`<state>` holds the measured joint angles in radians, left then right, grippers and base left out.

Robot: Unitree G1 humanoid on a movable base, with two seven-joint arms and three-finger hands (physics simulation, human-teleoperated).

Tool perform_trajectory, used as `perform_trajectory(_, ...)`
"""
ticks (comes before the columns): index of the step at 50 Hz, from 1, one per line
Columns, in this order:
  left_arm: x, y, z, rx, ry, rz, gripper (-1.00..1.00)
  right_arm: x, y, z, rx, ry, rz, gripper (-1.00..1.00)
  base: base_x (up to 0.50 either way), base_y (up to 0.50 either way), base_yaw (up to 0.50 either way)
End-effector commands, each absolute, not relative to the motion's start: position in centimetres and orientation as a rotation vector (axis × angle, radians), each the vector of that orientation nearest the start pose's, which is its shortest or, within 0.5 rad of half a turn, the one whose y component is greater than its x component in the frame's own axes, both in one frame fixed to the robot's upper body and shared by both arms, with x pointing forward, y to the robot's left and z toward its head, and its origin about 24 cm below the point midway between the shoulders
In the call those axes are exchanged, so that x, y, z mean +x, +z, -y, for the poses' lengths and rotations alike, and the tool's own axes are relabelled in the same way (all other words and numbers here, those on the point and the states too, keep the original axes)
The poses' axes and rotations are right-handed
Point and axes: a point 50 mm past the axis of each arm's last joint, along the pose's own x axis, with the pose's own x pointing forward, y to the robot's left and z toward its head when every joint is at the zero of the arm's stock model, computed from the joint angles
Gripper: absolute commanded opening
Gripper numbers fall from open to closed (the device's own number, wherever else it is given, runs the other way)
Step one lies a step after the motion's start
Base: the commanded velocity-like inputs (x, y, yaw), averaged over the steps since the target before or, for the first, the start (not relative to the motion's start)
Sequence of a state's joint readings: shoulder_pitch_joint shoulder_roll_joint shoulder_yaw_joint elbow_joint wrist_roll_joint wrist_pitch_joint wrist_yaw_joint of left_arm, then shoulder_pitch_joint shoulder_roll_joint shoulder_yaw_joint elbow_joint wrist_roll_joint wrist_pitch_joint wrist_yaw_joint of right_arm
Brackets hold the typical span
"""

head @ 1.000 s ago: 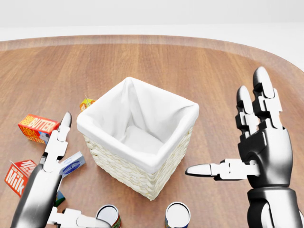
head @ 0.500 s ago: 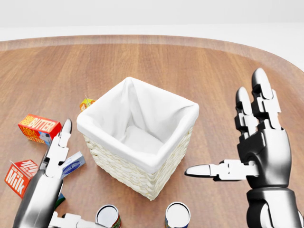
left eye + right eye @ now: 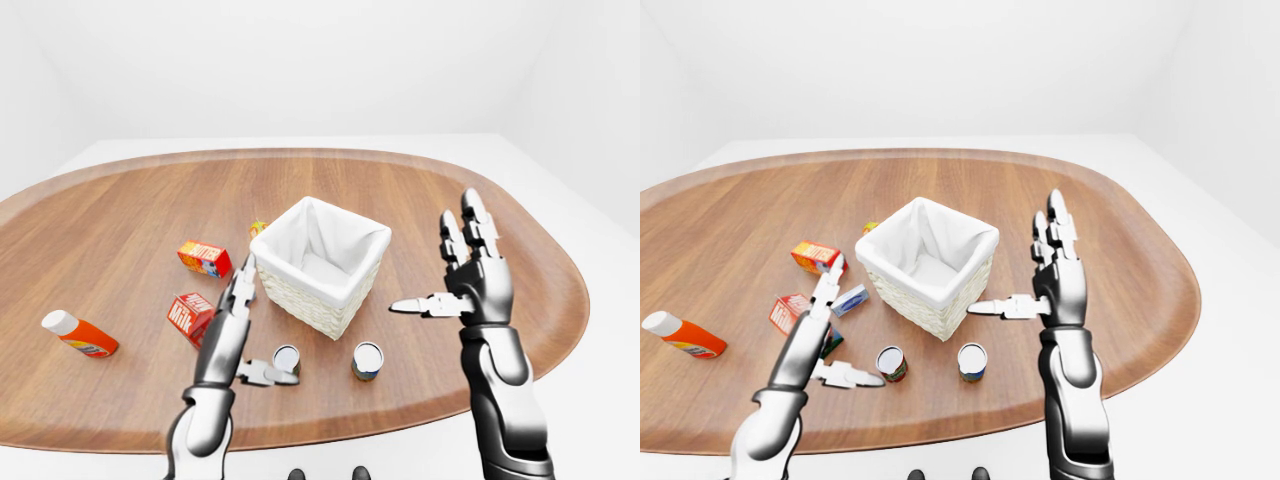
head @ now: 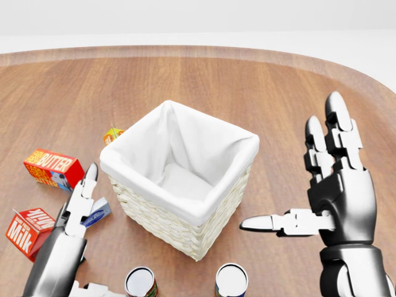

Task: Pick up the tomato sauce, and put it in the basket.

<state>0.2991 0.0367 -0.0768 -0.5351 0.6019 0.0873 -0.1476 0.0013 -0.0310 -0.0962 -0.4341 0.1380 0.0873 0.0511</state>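
Left hand (image 4: 59, 247) lowered since a second ago, fingers spread, empty; thumb tip just beside the tomato sauce can (image 3: 891, 362). Right hand (image 4: 331, 192) open, empty, right of basket (image 4: 179, 213).

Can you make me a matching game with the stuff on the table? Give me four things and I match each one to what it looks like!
Things:
1. basket
2. butter box
3. bottle
4. right hand

Looks:
A. standing upright, white cap
B. white cloth inside
C. fingers spread open
D. orange box, above the milk in the head view

Pairs: 1-B, 2-D, 3-A, 4-C
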Motion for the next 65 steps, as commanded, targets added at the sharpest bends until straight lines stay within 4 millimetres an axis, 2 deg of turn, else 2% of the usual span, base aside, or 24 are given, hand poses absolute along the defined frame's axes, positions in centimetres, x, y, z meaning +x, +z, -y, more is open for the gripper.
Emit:
perform_trajectory(1,19.3,8.5,-14.9,0.633,-0.053,0.087,1.00,23.8,13.3,17.1,0.076,-0.003,0.351,1.00,0.00,0.00,0.00)
perform_trajectory(23,19.2,7.7,-14.4,0.638,-0.072,0.060,1.00,23.9,13.3,17.1,0.077,-0.005,0.349,1.00,0.00,0.00,0.00)
perform_trajectory(65,20.0,5.2,-14.9,0.662,-0.055,-0.002,1.00,23.9,13.2,17.1,0.077,-0.004,0.347,1.00,0.00,0.00,0.00)
